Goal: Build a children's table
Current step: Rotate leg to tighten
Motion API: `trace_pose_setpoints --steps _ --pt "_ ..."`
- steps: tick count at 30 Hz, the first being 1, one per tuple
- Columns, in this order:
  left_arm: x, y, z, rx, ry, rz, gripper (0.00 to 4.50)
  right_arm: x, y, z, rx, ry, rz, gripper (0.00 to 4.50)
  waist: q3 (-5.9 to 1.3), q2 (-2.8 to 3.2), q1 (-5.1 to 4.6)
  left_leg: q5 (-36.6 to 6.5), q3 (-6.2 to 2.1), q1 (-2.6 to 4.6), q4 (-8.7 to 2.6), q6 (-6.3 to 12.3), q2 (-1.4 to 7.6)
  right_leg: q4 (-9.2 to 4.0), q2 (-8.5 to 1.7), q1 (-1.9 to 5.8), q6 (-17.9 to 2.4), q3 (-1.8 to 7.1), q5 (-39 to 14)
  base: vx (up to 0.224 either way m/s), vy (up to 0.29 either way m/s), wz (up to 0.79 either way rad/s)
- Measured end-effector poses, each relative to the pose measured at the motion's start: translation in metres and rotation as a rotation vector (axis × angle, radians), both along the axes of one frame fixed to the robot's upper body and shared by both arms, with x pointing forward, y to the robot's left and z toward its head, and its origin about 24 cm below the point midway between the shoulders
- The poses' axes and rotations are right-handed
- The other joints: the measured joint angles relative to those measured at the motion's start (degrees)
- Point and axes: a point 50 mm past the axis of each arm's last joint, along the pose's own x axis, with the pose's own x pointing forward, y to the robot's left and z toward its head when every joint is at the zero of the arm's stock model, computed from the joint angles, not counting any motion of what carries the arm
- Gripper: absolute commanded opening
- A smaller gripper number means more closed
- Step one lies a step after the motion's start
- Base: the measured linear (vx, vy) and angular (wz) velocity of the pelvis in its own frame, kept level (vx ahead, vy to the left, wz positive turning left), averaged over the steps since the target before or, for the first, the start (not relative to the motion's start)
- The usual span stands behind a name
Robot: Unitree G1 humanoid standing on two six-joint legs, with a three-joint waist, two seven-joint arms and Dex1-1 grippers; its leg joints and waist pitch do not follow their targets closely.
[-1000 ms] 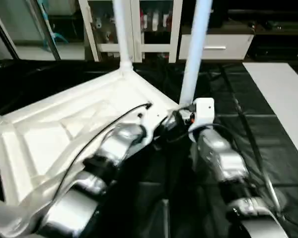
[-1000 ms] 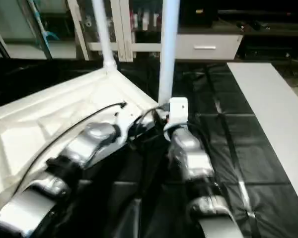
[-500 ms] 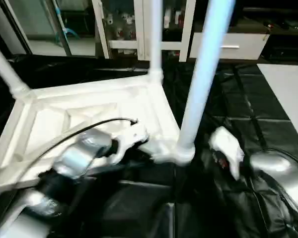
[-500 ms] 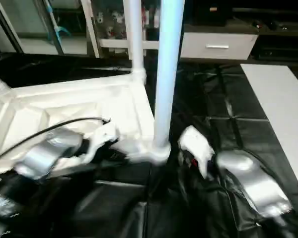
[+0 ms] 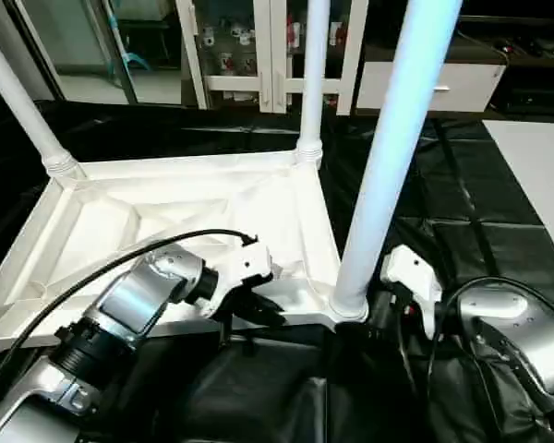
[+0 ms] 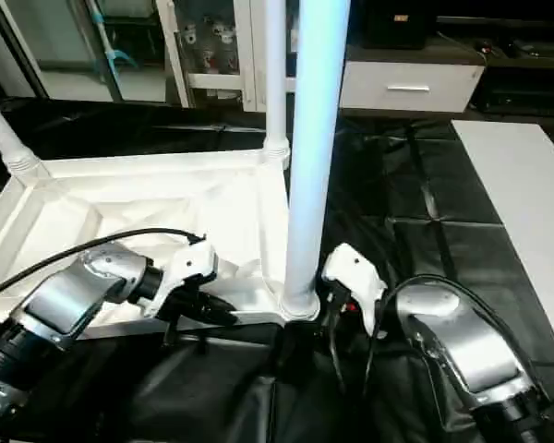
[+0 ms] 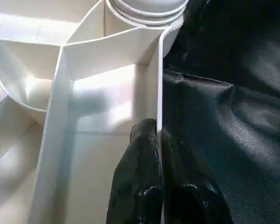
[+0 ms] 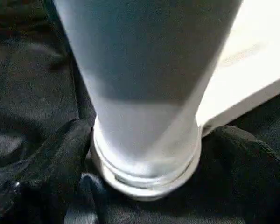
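Observation:
The children's table lies upside down on the black cover, its white tabletop (image 5: 166,212) showing the ribbed underside. Three white legs stand in corner sockets: one at the far left (image 5: 23,106), one at the back (image 5: 314,83), one at the near right corner (image 5: 388,157). My left gripper (image 5: 263,312) is shut on the tabletop's thin near rim (image 7: 159,84), with a finger (image 7: 140,177) on its inner side. My right gripper (image 8: 147,172) is open, straddling the base collar of the near right leg (image 8: 144,70), with one finger (image 8: 51,168) beside the collar.
A white glass-door cabinet (image 5: 249,46) and a white drawer unit (image 5: 425,88) stand behind the work surface. A pale flat panel (image 5: 535,175) lies at the right. The black cover (image 5: 258,397) is wrinkled near me. A black cable (image 5: 138,254) runs along my left forearm.
The camera has shifted. My right gripper has opened wider at the near leg's base, and its forearm has swung out to the right. The left gripper stays clamped on the rim.

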Motion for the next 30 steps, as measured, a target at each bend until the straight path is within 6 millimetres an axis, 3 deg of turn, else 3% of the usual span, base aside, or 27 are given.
trace_pose_setpoints --steps 13,26,30 --pt "0.0 0.001 -0.001 0.013 0.007 0.015 0.0 0.004 0.002 -0.003 0.037 0.031 -0.016 3.46 -0.02 0.01 -0.44 0.0 -0.02 0.06 0.22 -0.01 0.02 0.26 0.0 0.0 0.0 0.02 0.0 0.0 0.0 0.0" --pt "0.002 0.002 -0.001 0.015 0.003 0.035 0.0 0.007 0.005 -0.004 0.063 0.027 -0.043 3.11 -0.03 -0.02 -1.33 0.01 -0.07 0.12 0.4 -0.03 0.02 0.55 0.02 -0.02 -0.01 0.04 0.0 0.0 0.0 0.0" --pt "0.008 0.0 -0.004 -0.002 -0.009 0.109 0.0 0.014 0.011 -0.011 0.112 0.019 -0.147 3.04 -0.03 -0.02 -1.86 0.01 -0.1 0.14 0.59 -0.03 0.02 0.73 0.01 -0.01 -0.01 0.05 0.01 0.0 0.0 0.0"
